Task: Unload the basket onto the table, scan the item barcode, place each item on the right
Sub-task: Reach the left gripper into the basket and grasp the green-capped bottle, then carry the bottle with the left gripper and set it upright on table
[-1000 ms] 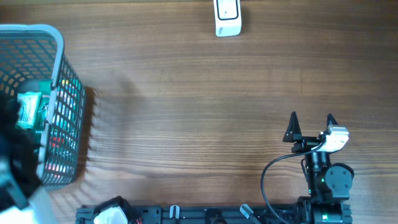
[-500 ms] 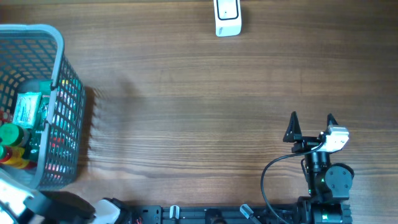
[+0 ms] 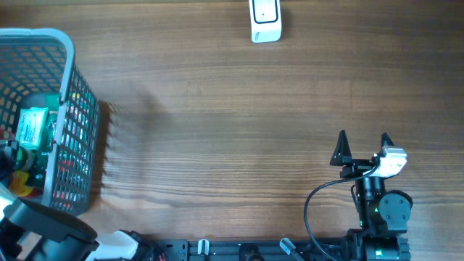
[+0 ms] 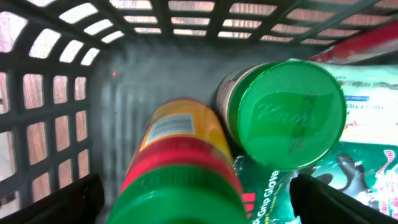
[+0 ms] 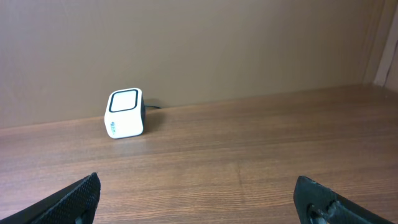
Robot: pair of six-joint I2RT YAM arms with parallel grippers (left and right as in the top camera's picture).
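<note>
Deep in the blue mesh basket (image 4: 56, 106) lies a yellow bottle (image 4: 180, 143) with a red band and a green cap. My left gripper (image 4: 198, 202) is open, one finger on each side of the cap end, with gaps showing. Beside it are a green-lidded jar (image 4: 289, 115) and a green glove pack (image 4: 367, 162). The white barcode scanner (image 3: 265, 20) stands at the table's far edge, its window (image 5: 125, 113) facing my right gripper (image 5: 198, 193). That gripper (image 3: 362, 141) is open and empty at the near right.
The basket (image 3: 69, 72) fills the left end of the table and holds several packed items. Its mesh walls close in around my left fingers. Bare wooden tabletop (image 3: 232, 130) lies between basket, scanner and right arm.
In the overhead view my left arm has shifted toward the near-left corner, uncovering the basket's contents. The right arm and the scanner have not moved.
</note>
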